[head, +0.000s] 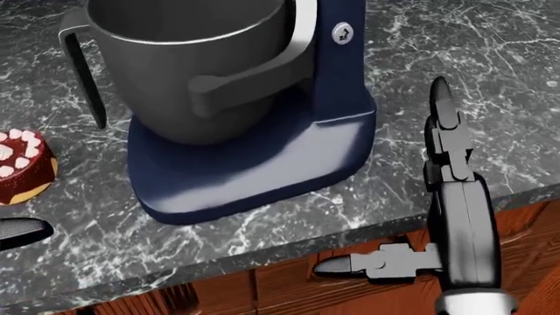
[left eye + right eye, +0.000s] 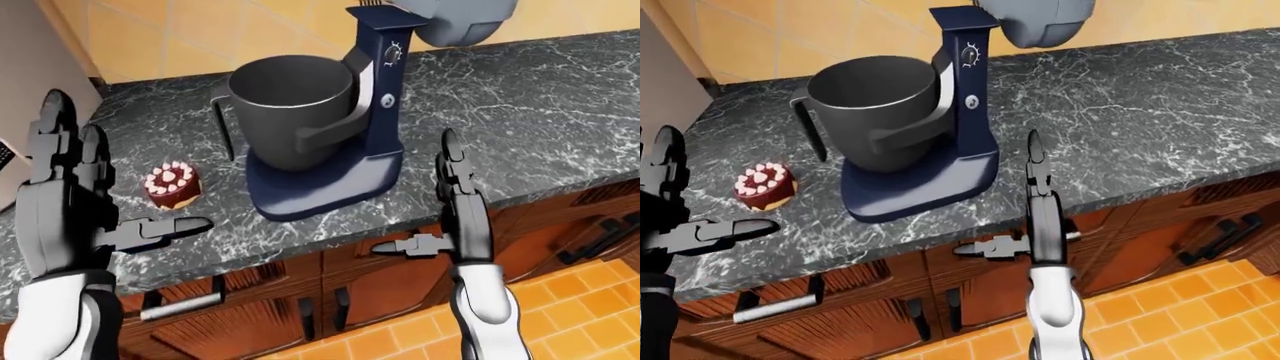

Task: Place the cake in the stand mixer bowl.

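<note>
Sitting untouched on the black marbled bench (image 2: 520,112), the small red frosted cake (image 2: 172,184) is left of the grey metal mixer bowl (image 2: 293,112). Both robot hands are released, left robot hand (image 2: 70,210) nearest; a careless reach risks toppling it.

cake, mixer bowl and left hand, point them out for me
cake (image 2: 172,184), left-eye view, on its frosted top.
mixer bowl (image 2: 290,120), left-eye view, on its grey outer wall.
left hand (image 2: 62,217), left-eye view, on the palm.
</note>
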